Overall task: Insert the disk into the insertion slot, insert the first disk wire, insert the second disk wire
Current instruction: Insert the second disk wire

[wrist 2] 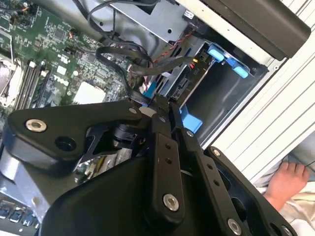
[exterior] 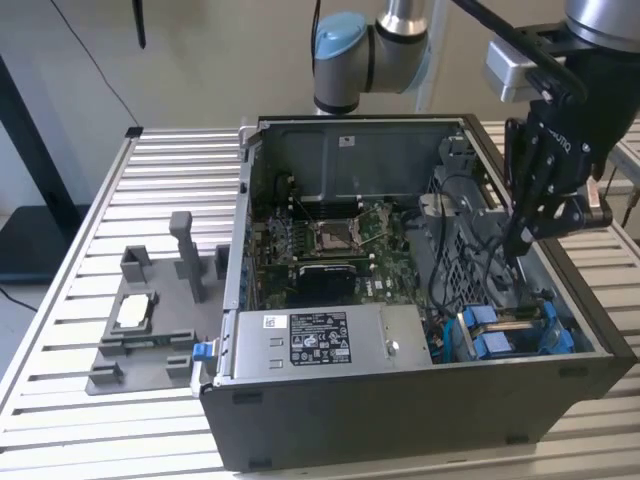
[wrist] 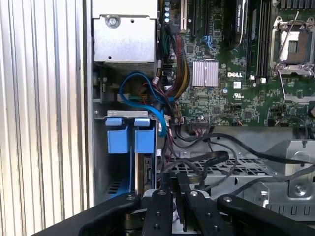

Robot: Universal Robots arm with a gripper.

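The disk (exterior: 510, 330), in its blue carrier, already sits pushed home in the near corner of the computer case (exterior: 400, 400), at the exterior view's right. It stands on edge there, as the first wrist view shows (wrist: 146, 172). The hand (exterior: 515, 243) hangs over the same side of the case but farther back, so the disk lies below it and toward the near wall. In both wrist views the fingers are drawn together (wrist 2: 160, 103) (wrist: 177, 184). The end of a black wire (wrist 2: 139, 100) lies right at their tips, though I cannot tell whether it is pinched or merely touching. The case rests on a slatted surface (exterior: 80, 300).
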